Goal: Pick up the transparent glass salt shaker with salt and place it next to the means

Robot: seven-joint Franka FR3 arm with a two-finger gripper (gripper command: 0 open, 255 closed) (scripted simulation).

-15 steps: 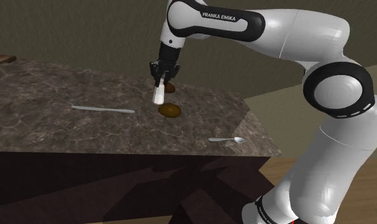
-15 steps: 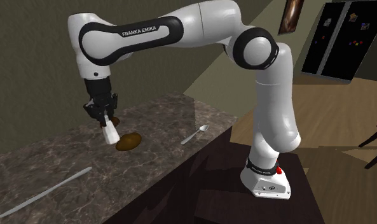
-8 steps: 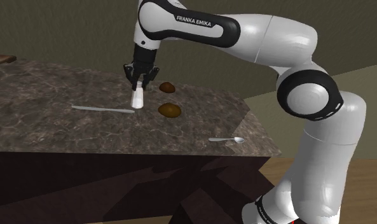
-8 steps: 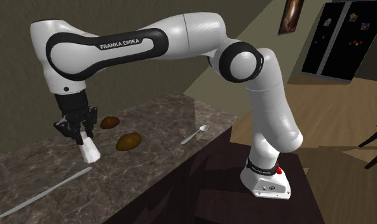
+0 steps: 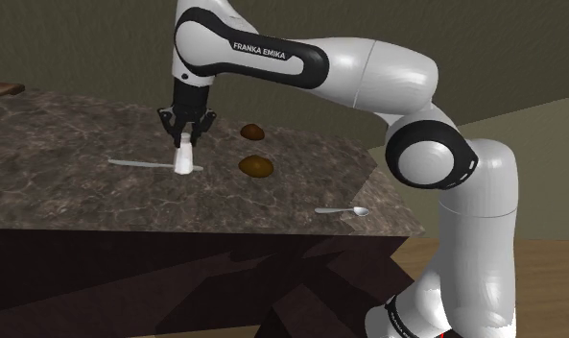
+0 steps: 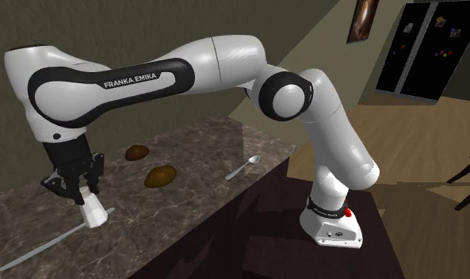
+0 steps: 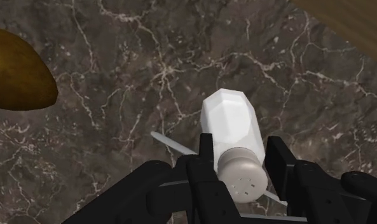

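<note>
**Wrist view:** the camera is mounted on the hand. It looks steeply down along the fingers [image 7: 206, 154] onto the desk [image 7: 117, 76] at close range.

**Shoulder view:** the camera stands beside the arm [image 5: 368, 77], slightly above desk height. It faces across the desk at medium range.

**Second exterior view:** the camera is set higher, off the desk's end. It faces the arm from the other side and takes in the floor [image 6: 415, 158].

**Shared field:**
- All three views include the white shaker [image 7: 234, 127] clasped between the fingers.
- Both exterior views include the spoon [image 5: 342, 210], which lies well apart from the fingers.
</note>
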